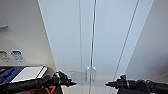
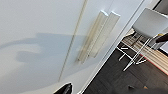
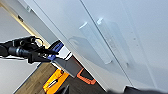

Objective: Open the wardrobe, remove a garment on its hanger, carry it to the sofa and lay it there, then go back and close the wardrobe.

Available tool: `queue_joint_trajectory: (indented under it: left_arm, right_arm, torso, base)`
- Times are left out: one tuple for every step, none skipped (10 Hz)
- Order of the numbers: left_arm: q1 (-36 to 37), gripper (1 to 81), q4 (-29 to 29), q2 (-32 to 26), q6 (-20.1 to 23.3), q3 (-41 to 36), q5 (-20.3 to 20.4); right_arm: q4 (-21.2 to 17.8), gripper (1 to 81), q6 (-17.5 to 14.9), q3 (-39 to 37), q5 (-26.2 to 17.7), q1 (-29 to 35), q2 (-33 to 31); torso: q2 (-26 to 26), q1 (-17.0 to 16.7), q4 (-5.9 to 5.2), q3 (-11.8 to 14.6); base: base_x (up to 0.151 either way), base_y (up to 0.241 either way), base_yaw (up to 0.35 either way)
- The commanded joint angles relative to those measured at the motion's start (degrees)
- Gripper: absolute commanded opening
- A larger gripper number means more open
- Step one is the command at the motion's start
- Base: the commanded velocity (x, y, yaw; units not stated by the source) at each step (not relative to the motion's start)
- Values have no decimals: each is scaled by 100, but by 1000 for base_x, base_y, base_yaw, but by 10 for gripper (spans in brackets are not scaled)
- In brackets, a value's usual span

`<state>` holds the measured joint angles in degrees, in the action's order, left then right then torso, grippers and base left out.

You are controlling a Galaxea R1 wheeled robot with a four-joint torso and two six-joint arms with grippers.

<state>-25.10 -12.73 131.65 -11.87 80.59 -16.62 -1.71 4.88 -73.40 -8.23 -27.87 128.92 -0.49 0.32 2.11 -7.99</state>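
The white wardrobe (image 1: 105, 37) stands right in front of me with both doors closed. Its pair of small vertical handles (image 1: 90, 73) sits at the centre seam, and shows close up in the left wrist view (image 2: 96, 37) and the right wrist view (image 3: 96, 42). My left gripper (image 1: 73, 83) hovers just left of the handles at about their lower end. My right gripper (image 1: 108, 84) hovers just right of them at the same height. Neither touches the doors. The left arm's end (image 3: 37, 51) also appears beside the wardrobe. The garment, its hanger and the sofa are hidden.
A blue and white object (image 1: 27, 73) lies at the lower left beside the wardrobe. An orange and yellow item (image 3: 56, 80) lies on the dark floor near the wardrobe's base. A white chair on thin metal legs (image 2: 150, 23) stands to the right. Small signs (image 1: 17, 55) hang on the left wall.
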Motion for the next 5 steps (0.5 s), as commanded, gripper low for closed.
queue_joint_trajectory:
  left_arm:
    - [932, 811, 183, 282, -122, 368, -141]
    - [941, 811, 183, 423, -157, 543, -88]
    - [932, 811, 183, 512, -235, 694, 94]
    - [914, 811, 165, 591, -351, 765, 396]
    - [879, 811, 174, 679, -430, 871, 607]
  right_arm:
    - [-172, 811, 128, -549, -231, 962, 477]
    - [-198, 811, 128, -736, -258, 1041, 638]
    - [-225, 811, 128, -965, -460, 1129, 849]
    - [-207, 811, 136, -1088, -522, 1208, 1007]
    - [-190, 811, 216, -1211, -504, 1270, 1174]
  torso:
    - [0, 0, 0, 0]
    - [0, 0, 0, -2]
    - [2, 2, 0, -4]
    - [4, 4, 0, -4]
    - [4, 4, 0, -6]
  base:
    - [0, 0, 0]
    - [0, 0, 0]
    - [0, 0, 0]
    - [0, 0, 0]
    - [0, 0, 0]
